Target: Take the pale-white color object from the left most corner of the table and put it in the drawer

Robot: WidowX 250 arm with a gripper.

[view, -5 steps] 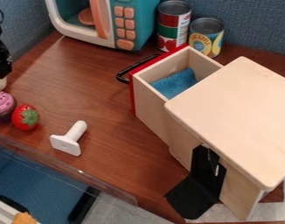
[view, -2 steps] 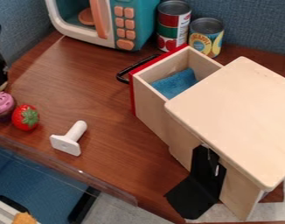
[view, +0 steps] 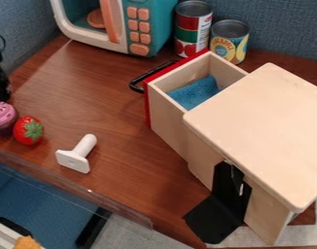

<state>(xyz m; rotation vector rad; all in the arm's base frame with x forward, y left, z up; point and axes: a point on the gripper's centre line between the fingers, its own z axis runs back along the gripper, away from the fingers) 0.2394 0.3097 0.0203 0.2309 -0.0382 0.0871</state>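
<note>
Drawer [view: 169, 114] of pale wood, red-fronted, pulled open

Presumably it is out to receive the pale-white object on the table; a blue cloth [view: 195, 92] lies inside. A black robot gripper [view: 1, 93] is at the left edge beside a pink-topped toy cupcake [view: 2, 116]; whether it grips anything, I cannot tell

Fairly bright, diffuse light, source direction unclear. Box lid [view: 258, 131] evenly bright. Soft sheen across upper-left table [view: 90, 82]. Mild shading inside drawer [view: 166, 116]. Small glints on red can [view: 188, 23].
</note>
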